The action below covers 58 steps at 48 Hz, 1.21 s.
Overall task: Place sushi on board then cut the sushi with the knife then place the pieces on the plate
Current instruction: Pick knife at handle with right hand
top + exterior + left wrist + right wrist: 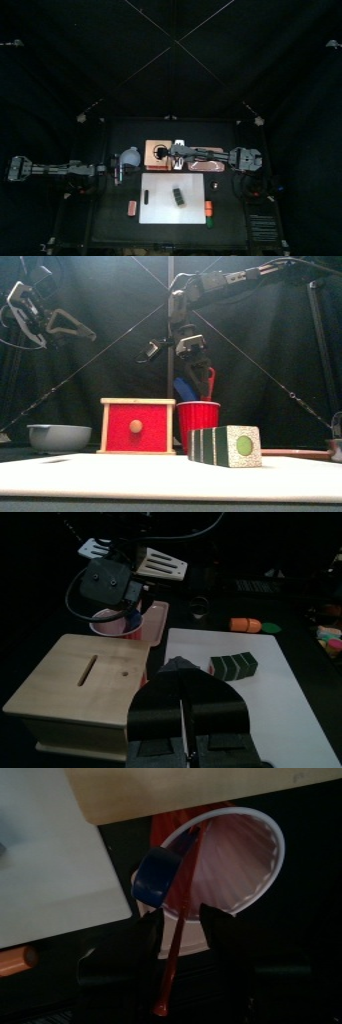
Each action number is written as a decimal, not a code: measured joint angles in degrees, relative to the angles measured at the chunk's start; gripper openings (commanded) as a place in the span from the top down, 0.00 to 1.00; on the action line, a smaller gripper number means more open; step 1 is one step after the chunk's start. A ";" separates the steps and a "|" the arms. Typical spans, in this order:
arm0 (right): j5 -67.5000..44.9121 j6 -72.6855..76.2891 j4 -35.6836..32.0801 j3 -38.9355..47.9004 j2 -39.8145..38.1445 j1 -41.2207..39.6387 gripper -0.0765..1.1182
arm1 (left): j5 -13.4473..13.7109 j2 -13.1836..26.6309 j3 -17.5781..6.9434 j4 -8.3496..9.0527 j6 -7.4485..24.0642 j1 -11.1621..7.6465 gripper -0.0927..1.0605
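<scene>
The dark green sushi roll point(225, 446) lies whole on the white cutting board point(160, 478), also seen as the roll point(234, 664). Behind it stands the red cup point(198, 416) holding a blue knife point(158, 873) and a red knife point(178, 928). My right gripper point(183, 918) hangs just above the cup, open, with the red knife's handle running between its jaws. My left gripper point(179, 672) is shut and empty, hovering high to the left of the wooden box point(80, 677).
A blue-grey bowl point(59, 437) sits at the far left beside the box with its red drawer front point(138, 426). The pink tray point(158, 620) lies behind the board by the cup. Small orange toys point(131, 207) point(209, 208) rest beside the board.
</scene>
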 measured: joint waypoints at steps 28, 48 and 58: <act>1.05 0.09 1.93 0.00 0.00 -1.14 0.36 | 0.00 0.00 0.26 0.00 0.09 0.18 0.88; 1.14 0.00 1.93 0.35 0.00 -1.23 0.38 | 0.00 0.00 0.18 0.00 0.00 0.44 0.88; 1.32 0.00 1.76 0.35 0.00 -1.49 0.55 | 0.00 0.00 0.26 0.00 0.00 0.44 0.88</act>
